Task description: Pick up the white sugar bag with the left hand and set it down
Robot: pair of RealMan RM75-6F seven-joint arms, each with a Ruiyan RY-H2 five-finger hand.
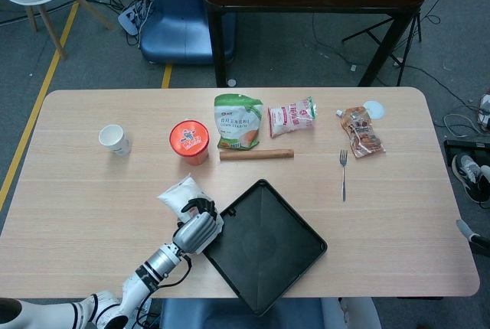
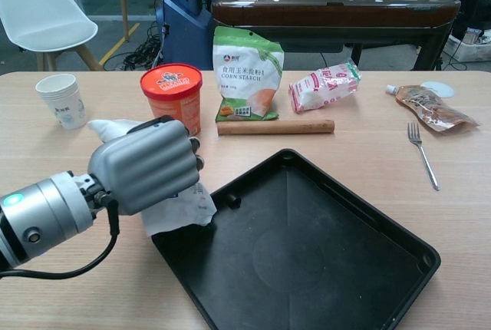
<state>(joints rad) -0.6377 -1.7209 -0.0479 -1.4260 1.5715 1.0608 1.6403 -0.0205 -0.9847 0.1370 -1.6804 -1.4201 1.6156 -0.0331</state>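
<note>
Far left of the frame: a white paper cup (image 1: pixel 114 139) stands near the table's edge, well apart from the hand.
Left of middle: an orange tub (image 1: pixel 189 141) stands upright, up the frame from the bag.
Sugar bag: the white sugar bag (image 1: pixel 179 193) is held up off the table (image 1: pixel 69 214) in the lower left part of the head view, just beside the black tray (image 1: pixel 268 249). Its near corner seems to touch the tray's edge.
Left hand: the left hand (image 1: pixel 196 229) grips the bag. Its fingers (image 2: pixel 165 163) are curled and pressed together around the bag.
Hold: the bag is gripped, not only covered.
Step now: I think the grab is done, with the bag now off the table.
Next move: the hand needs to keep a firm hold, then set the soft bag down slowly so it does not slip or bump the tray.
Middle: a green corn starch bag (image 1: pixel 238 120) and a brown stick (image 1: pixel 256 154) lie past the tray.
Right side: a pink pack (image 1: pixel 292 116), a fork (image 1: pixel 343 174) and a brown snack pouch (image 1: pixel 360 131).
Right hand: not seen in either view.
</note>
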